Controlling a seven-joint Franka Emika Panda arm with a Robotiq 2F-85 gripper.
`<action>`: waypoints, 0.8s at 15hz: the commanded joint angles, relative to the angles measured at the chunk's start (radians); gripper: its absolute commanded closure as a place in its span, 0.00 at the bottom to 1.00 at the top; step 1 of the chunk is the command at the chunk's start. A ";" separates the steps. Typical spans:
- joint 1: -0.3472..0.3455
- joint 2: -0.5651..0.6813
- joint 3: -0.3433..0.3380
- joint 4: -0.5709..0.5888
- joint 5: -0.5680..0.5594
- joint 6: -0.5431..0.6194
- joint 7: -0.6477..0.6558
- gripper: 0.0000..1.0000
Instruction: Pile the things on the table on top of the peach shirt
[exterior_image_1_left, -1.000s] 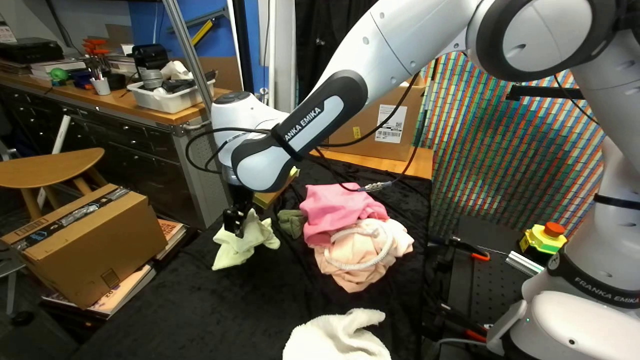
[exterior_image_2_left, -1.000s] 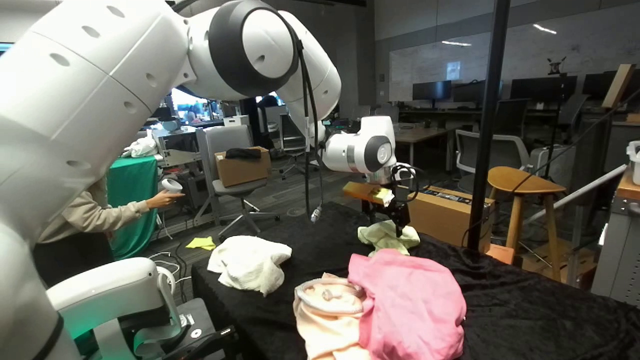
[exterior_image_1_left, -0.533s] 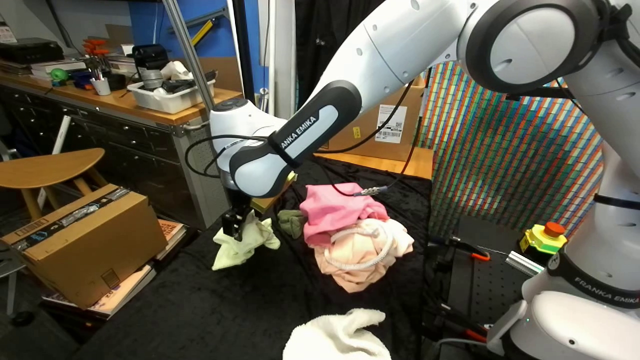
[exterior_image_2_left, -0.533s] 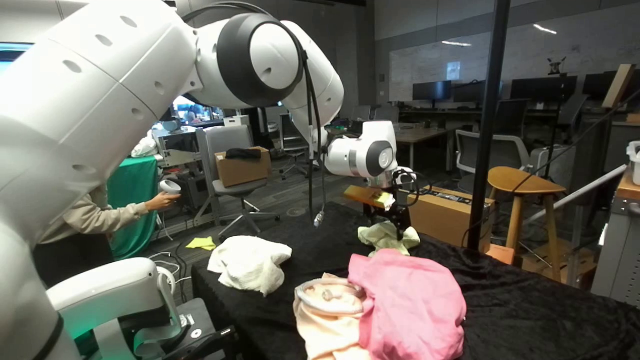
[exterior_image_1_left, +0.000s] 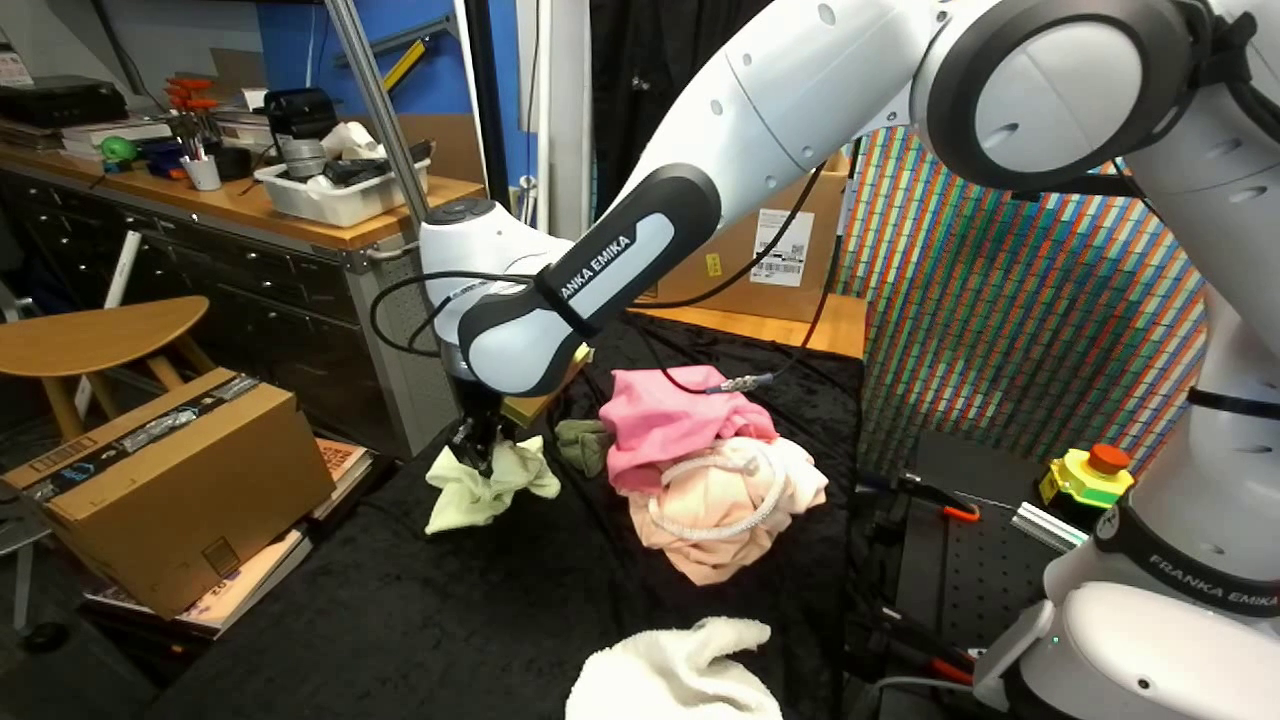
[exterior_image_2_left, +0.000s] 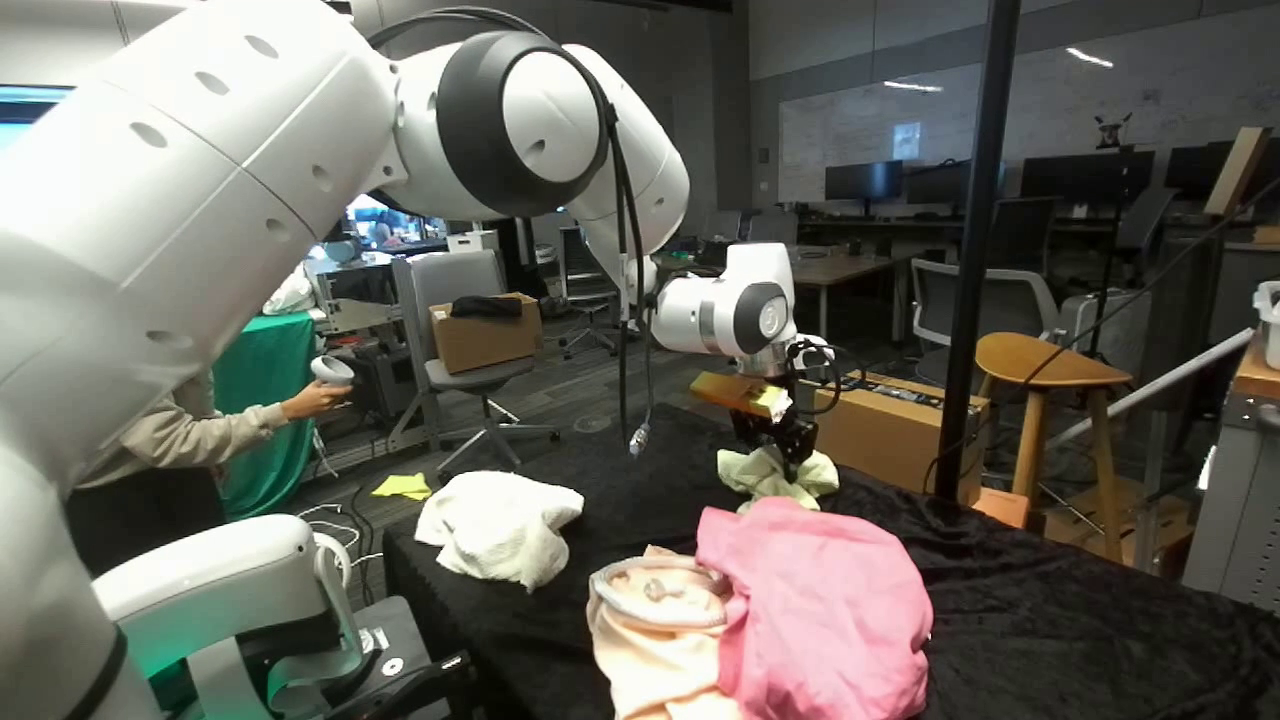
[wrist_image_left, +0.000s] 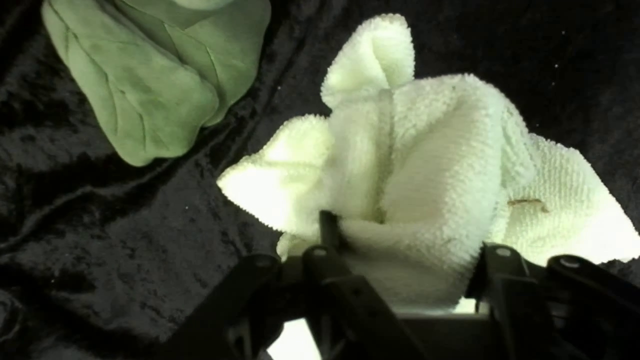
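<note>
Your pincer (wrist_image_left: 405, 242) straddles the pale green cloth (wrist_image_left: 450, 150), probably to pinch its raised fold; whether it grips, I cannot tell. Beyond the olive cloth (wrist_image_left: 150, 95), the peach shirt (exterior_image_1_left: 695, 558) presumably serves as base, a pink cloth (exterior_image_1_left: 675, 425) overlapping it.

Black-draped table (exterior_image_1_left: 480, 620), peach shirt (exterior_image_1_left: 700, 558), pink cloth (exterior_image_1_left: 660, 408), olive cloth (wrist_image_left: 145, 95), pale-green cloth (wrist_image_left: 440, 165), white cloth (exterior_image_2_left: 495, 525)

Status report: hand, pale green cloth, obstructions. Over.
Hand straddling pale green cloth on table, grip unconfirmed. Cloth not yet on peach shirt. Olive cloth close by but apart, likely no snag.
</note>
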 joint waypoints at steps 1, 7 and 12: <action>-0.013 0.002 0.012 0.017 0.008 -0.004 -0.036 0.78; -0.052 -0.086 0.084 -0.061 0.026 -0.011 -0.182 0.97; -0.136 -0.283 0.195 -0.234 0.072 -0.037 -0.425 0.97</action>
